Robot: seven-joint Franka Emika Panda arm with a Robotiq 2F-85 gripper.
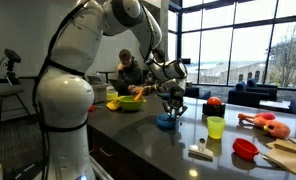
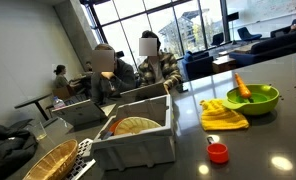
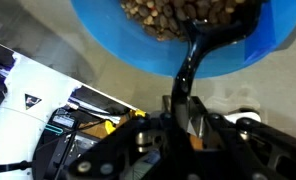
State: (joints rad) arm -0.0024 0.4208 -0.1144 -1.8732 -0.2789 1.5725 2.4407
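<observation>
- Blue bowl (image 3: 93, 35) holds brown pieces (image 3: 178, 12); my gripper (image 3: 185, 112) is clamped narrowly on the black spoon (image 3: 193, 62).
- Spoon's head sits among them; I judge nothing is lifted out yet.

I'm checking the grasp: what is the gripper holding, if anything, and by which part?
The gripper holds a black spoon by its handle end; the head sits in the blue bowl of brown pieces.
</observation>
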